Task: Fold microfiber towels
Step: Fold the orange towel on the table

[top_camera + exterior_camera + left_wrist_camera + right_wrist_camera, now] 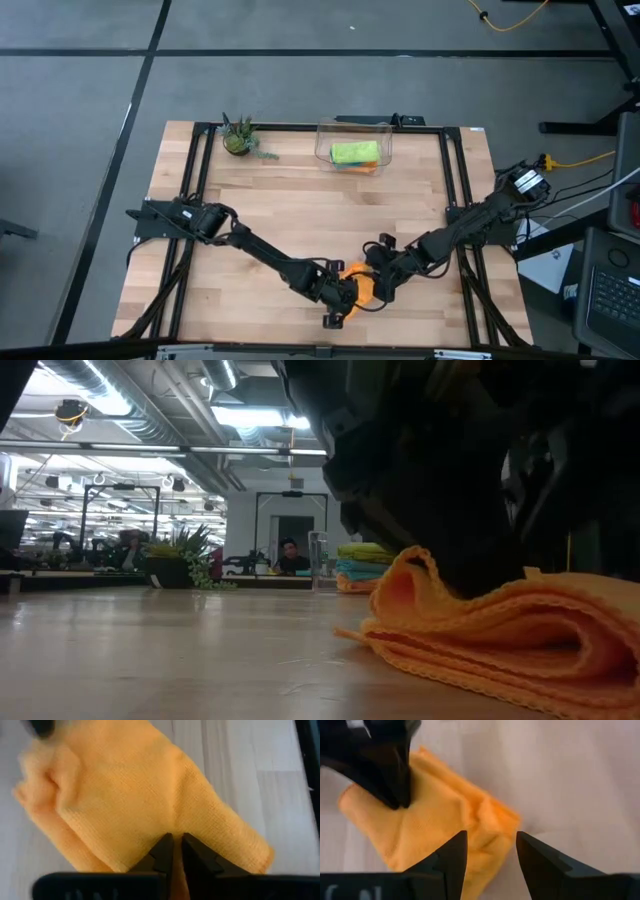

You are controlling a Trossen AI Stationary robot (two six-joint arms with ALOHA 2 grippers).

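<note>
While both grippers crowd the orange towel (362, 285), folded towels (355, 153) fill the bin (385, 133).

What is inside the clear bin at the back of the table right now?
The clear bin holds a stack of folded towels: lime green towel on top, teal beneath it, orange at the bottom. Anything behind the stack is covered.

Both slim, jointed robot arms are matte black from base to tip, each trailing dark cables along its links. The right arm's base (524, 183) carries a white label patch. Their black plastic fingers (451, 862) are wedge-shaped, tapering to blunt points.
</note>
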